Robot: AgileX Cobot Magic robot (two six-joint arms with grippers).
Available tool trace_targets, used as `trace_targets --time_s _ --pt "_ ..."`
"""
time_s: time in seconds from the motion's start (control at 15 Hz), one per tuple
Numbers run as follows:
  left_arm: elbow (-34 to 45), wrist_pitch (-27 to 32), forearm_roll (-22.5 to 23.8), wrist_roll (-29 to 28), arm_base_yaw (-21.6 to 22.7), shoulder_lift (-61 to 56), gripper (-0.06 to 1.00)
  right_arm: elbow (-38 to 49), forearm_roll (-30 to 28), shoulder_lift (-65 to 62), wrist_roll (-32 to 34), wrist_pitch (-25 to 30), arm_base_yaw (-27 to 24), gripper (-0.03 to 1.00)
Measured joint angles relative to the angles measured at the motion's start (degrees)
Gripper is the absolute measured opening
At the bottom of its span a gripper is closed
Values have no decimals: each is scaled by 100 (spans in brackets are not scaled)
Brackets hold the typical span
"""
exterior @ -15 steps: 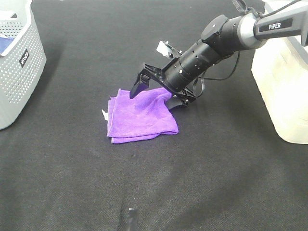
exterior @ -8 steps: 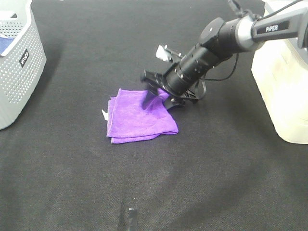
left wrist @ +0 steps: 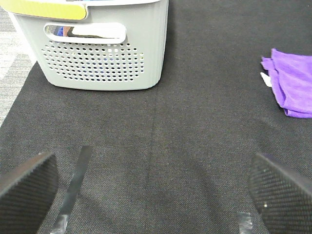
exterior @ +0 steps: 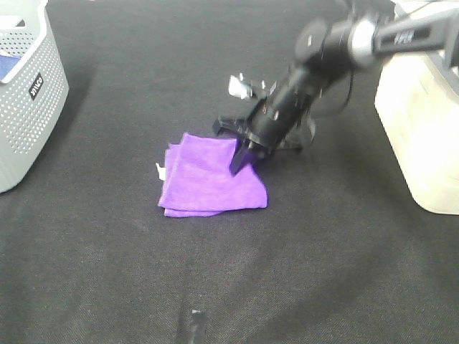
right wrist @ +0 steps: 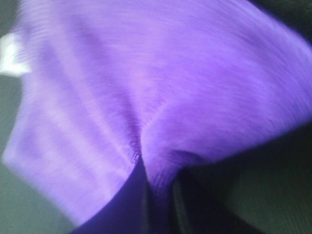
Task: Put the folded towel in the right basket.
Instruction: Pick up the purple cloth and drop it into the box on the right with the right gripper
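The folded purple towel (exterior: 211, 175) lies on the black table near the middle, a white tag (exterior: 160, 170) at its left edge. My right gripper (exterior: 240, 159) reaches down onto the towel's upper right part. In the right wrist view the towel (right wrist: 146, 83) is bunched and pinched between the dark fingers (right wrist: 126, 204) of the shut gripper (right wrist: 158, 195). The cream right basket (exterior: 423, 122) stands at the right edge. My left gripper (left wrist: 156, 190) is open and empty, well above the table at the front, with the towel (left wrist: 292, 85) off to one side.
A grey perforated basket (exterior: 25, 93) stands at the far left; it also shows in the left wrist view (left wrist: 97, 53) with items inside. A strip of tape (left wrist: 73, 187) lies on the table near the left gripper.
My right gripper has swung down onto the towel's right part and closed on it. The towel's upper right has shifted and bunched slightly. The left arm has not moved.
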Motion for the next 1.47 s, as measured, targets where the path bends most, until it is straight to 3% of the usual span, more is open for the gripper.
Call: trace_targets --time_s 0.2,0.27,0.33,0.47,0.93,1.27,1.33,1.47 --pt "0 0 0 0 0 0 99 -985 -1043 -940 516 945 34 6" --pt "0 0 0 0 0 0 99 -1421 -1862 -1312 900 1232 34 6" --pt "0 0 0 0 0 0 99 -1421 -1862 -1312 900 1232 34 6" --pt "0 0 0 0 0 0 99 -2447 -3134 -2000 1180 1358 -241 6" --pt "0 0 0 0 0 0 99 -2836 -3363 -2504 1312 1444 -2641 6" --pt "0 0 0 0 0 0 99 -2836 -3295 -2194 1461 1461 -2951 8" --pt "0 0 0 0 0 0 99 -2836 -3312 -2074 1593 1461 -2951 23" --pt "0 0 0 0 0 0 99 -2825 -3455 -1942 1667 1461 -2951 74"
